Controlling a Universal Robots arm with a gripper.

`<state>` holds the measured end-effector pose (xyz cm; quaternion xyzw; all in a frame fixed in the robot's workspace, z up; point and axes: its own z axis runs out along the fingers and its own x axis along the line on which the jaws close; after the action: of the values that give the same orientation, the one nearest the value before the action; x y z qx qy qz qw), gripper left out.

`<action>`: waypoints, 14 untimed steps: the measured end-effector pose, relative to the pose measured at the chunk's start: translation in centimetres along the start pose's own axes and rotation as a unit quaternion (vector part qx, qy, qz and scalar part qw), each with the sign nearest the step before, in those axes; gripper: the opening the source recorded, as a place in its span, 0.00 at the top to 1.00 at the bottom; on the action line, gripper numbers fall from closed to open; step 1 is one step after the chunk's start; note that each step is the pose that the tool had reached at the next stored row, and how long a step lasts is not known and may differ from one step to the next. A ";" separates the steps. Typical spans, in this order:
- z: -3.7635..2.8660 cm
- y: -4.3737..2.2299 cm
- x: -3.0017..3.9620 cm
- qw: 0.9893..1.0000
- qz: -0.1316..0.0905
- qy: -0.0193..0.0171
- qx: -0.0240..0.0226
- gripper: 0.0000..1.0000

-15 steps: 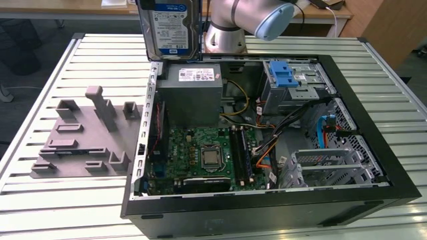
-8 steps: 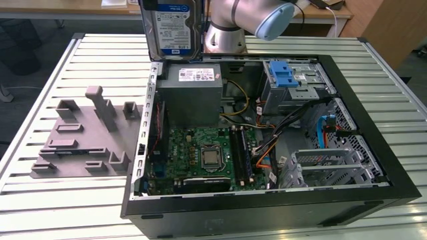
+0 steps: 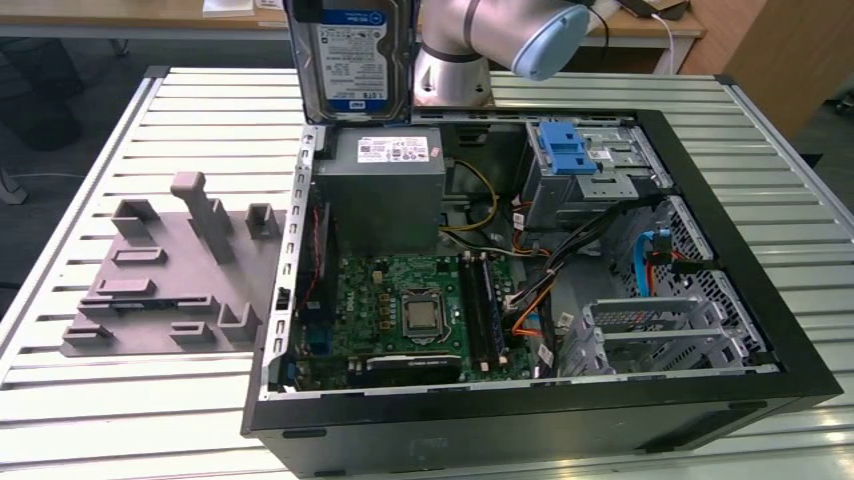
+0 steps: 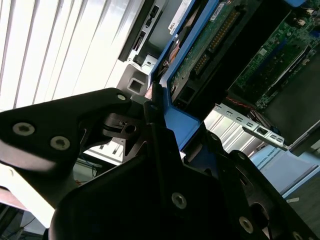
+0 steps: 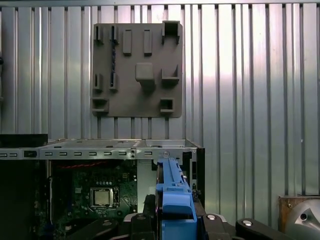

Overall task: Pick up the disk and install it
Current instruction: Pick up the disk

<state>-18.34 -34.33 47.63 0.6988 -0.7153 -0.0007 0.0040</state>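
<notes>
The disk (image 3: 350,60) stands upright in the air over the far rim of the open computer case (image 3: 747,300), its top cut off in the exterior view. In both wrist views the black fingers (image 4: 156,117) are closed on its blue frame (image 5: 175,205), one on either side.

In the exterior view the disk (image 3: 344,60) runs off the upper edge of the frame, so its far end and whatever holds it are cropped away. The arm (image 3: 494,40) beside it is cut at the same edge. The label's print is too small to read. The computer case (image 3: 747,300) has its near wall clipped by the lower edge. In both wrist views the gripper (image 5: 175,220) hides part of the blue carrier (image 4: 177,125).
</notes>
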 end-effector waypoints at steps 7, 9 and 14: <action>-0.01 -0.54 0.46 1.000 0.001 0.000 0.000 0.64; 0.00 -0.68 0.69 1.000 0.001 0.000 0.000 0.64; 0.00 -1.01 1.21 1.000 0.002 0.000 0.000 0.64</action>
<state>-17.36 -35.57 47.63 0.6976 -0.7165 -0.0008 0.0040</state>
